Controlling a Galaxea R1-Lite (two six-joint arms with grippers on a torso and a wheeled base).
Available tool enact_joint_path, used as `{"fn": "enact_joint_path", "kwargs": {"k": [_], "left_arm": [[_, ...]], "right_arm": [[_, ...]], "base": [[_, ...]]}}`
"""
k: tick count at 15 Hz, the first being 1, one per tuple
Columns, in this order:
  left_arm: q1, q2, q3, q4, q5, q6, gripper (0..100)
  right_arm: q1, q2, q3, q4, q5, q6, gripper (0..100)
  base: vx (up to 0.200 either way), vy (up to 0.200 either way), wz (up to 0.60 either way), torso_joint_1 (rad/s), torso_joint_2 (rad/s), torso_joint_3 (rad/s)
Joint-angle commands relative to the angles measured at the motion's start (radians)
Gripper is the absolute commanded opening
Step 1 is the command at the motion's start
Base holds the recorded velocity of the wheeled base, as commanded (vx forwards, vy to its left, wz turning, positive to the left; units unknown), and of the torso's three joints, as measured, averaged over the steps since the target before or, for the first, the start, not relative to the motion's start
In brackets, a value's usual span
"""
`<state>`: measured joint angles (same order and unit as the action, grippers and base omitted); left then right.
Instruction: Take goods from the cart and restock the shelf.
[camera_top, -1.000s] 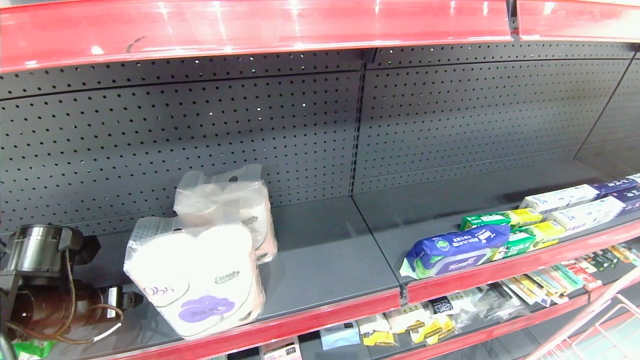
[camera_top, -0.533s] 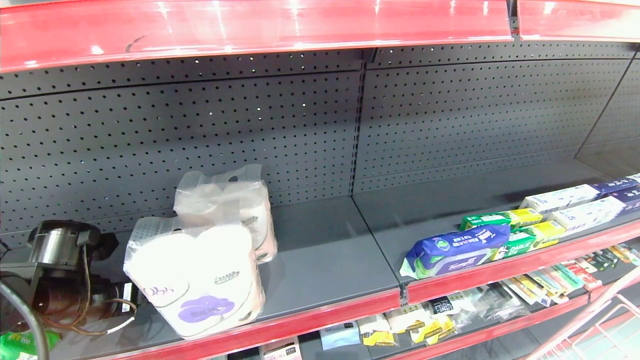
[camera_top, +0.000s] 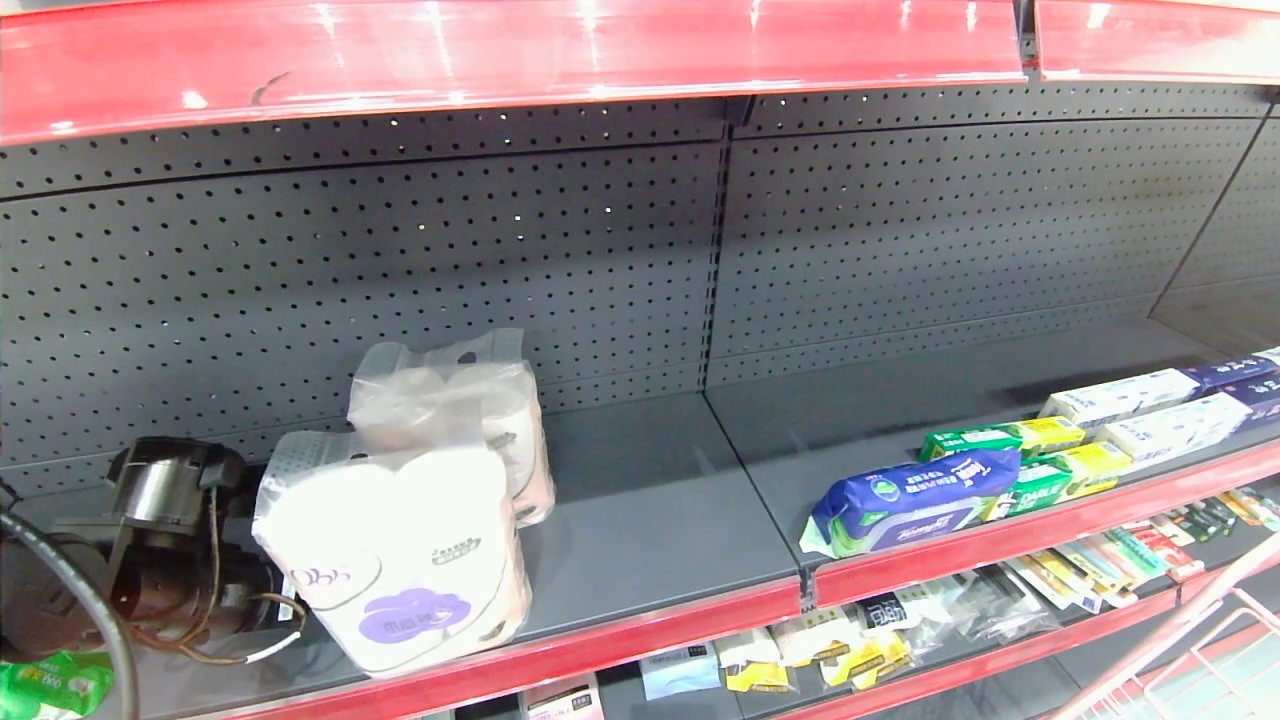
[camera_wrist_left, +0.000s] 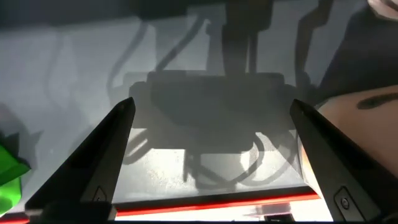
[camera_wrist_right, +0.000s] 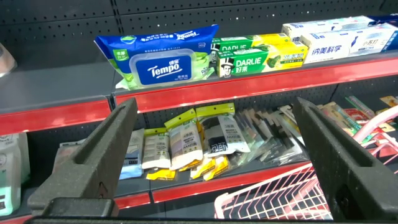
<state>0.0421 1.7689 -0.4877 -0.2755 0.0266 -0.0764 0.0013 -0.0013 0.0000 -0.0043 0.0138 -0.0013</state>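
**Both pairs of fingers spread wide: left over the shelf beside the toilet rolls, right before the lower shelves**

The left fingers (camera_wrist_left: 102, 165) stand wide apart and grip none of the goods. They sit low over the grey board of the shelf (camera_top: 650, 520), just behind its red front lip (camera_wrist_left: 211, 202). Just to the right of them a front pack of toilet rolls (camera_top: 395, 560) stands upright at the board's front edge. The pack hides the fingertips in the head view, so I cannot tell whether they touch it. A second pack of toilet rolls (camera_top: 455, 420) stands right behind the first, farther from the fingers and nearer the perforated back panel. To the fingers' left, at the very edge of view, lies what looks like a green packet (camera_top: 50, 685), mostly cut off.

The right fingers (camera_wrist_right: 99, 155) are spread just as wide and also grip none of the goods. Ahead of them and higher up, a blue pack of wet wipes (camera_wrist_right: 165, 59) lies at the front of the shelf. Green-and-yellow toothpaste boxes (camera_wrist_right: 255, 56) lie just beside it to the right, and white boxes (camera_wrist_right: 323, 30) lie farther right again. Straight ahead, seen between the two fingers, small yellow-topped packets (camera_wrist_right: 186, 140) lie on the shelf one level down. Below the fingers and a little to the right is the pink wire cart (camera_wrist_right: 267, 193).
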Motion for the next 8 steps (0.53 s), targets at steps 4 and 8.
{"fn": "enact_joint_path", "kwargs": {"k": [4, 8], "left_arm": [[-0.013, 0.018, -0.014, 0.001, -0.002, 0.001, 100], [-0.028, 0.017, -0.019, 0.001, -0.002, 0.001, 100]], "right_arm": [[0.000, 0.001, 0.000, 0.000, 0.002, 0.000, 100], [0.000, 0.001, 0.000, 0.000, 0.000, 0.000, 100]], "base": [[0.000, 0.000, 0.00, 0.000, 0.00, 0.000], [0.000, 0.000, 0.00, 0.000, 0.00, 0.000]]}}
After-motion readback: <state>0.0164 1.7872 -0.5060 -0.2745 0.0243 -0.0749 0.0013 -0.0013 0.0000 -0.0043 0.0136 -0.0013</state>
